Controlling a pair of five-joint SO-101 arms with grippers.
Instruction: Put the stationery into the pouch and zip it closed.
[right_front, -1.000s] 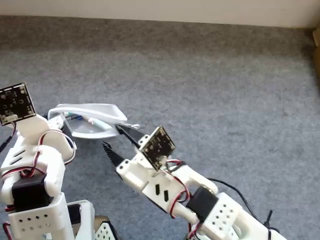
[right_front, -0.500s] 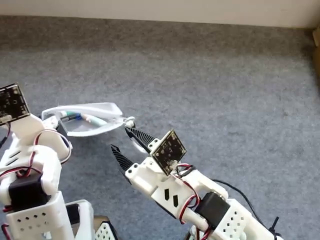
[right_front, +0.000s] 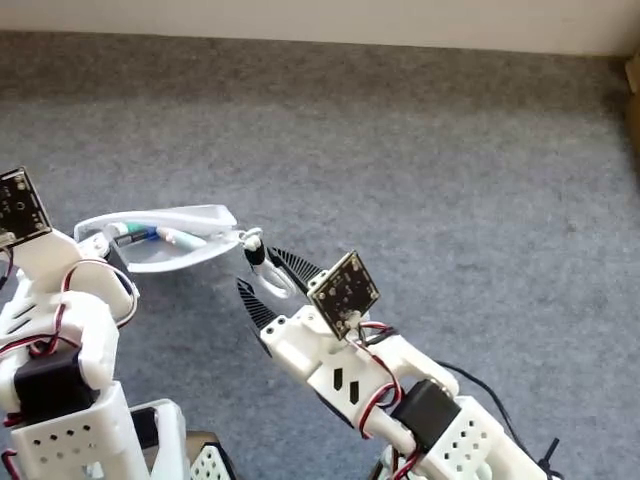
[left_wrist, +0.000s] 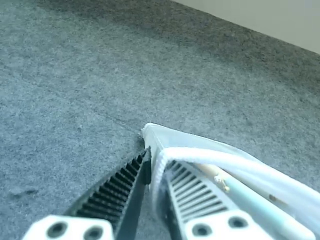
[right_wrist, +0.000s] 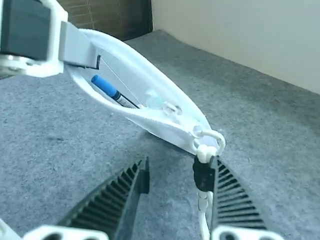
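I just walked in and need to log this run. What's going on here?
The left gripper is shut on one end of the pouch. Pens lie inside, and the pouch is not yet zipped. The right gripper is open at the other end, with the zip pull right beside one finger but not yet clamped.

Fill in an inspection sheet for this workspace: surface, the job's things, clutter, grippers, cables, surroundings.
Surface: grey carpet.
Job's things: white pouch, unzipped, with pens inside; zip pull hangs at one end.
Clutter: nothing seen.
Grippers: left gripper shut on the pouch's other end; right gripper open, the zip pull between its fingers, close to one.
Cables: red and black wires loop along the arms.
Surroundings: pale wall at the carpet's far edge.
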